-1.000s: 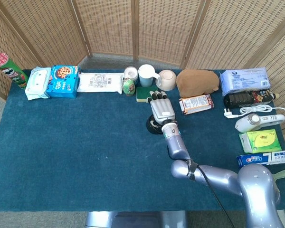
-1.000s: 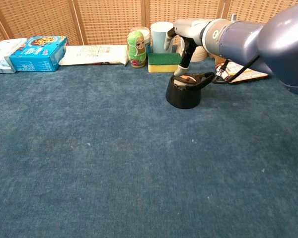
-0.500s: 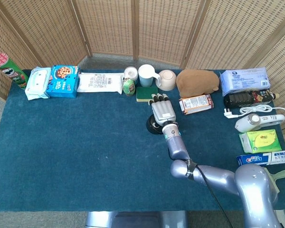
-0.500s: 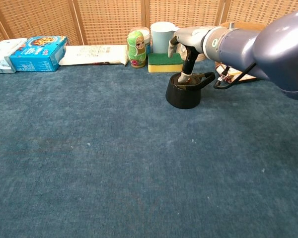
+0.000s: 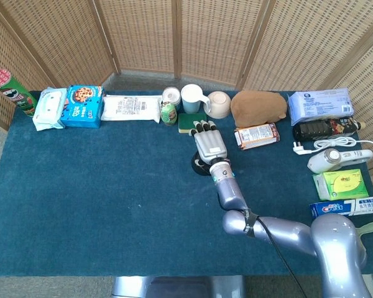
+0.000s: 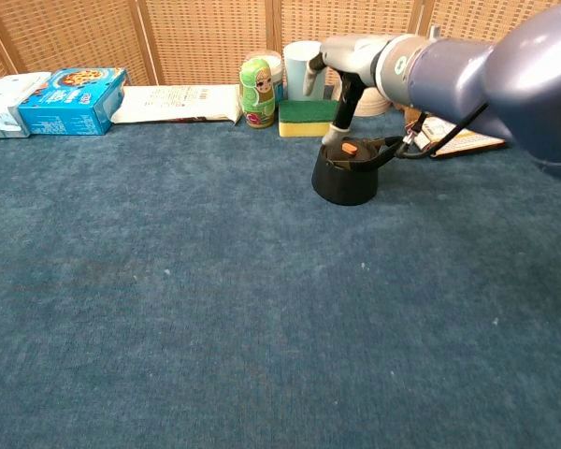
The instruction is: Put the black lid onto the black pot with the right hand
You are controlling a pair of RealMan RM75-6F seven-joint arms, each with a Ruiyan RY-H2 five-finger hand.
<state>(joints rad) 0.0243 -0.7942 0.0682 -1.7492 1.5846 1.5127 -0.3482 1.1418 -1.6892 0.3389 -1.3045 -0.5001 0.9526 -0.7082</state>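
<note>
The black lid (image 6: pixel 348 151) sits on top of the black pot (image 6: pixel 345 180), and the right hand (image 5: pixel 209 144) hangs just above it.

The pot stands on the blue bench (image 6: pixel 215 309), a little in front of the green and yellow sponge (image 6: pixel 308 117). The lid has a small orange knob (image 6: pixel 349 147) on it. The thumb of the right hand points down at the lid. The fingers are spread apart and hold nothing. The thumb tip is very close to the knob, but I cannot tell if it touches. A green doll (image 6: pixel 256 93) and a pale blue cup (image 6: pixel 304 69) stand behind the pot, near the wicker screen (image 5: pixel 174 37). The left hand is not seen in either view.
</note>
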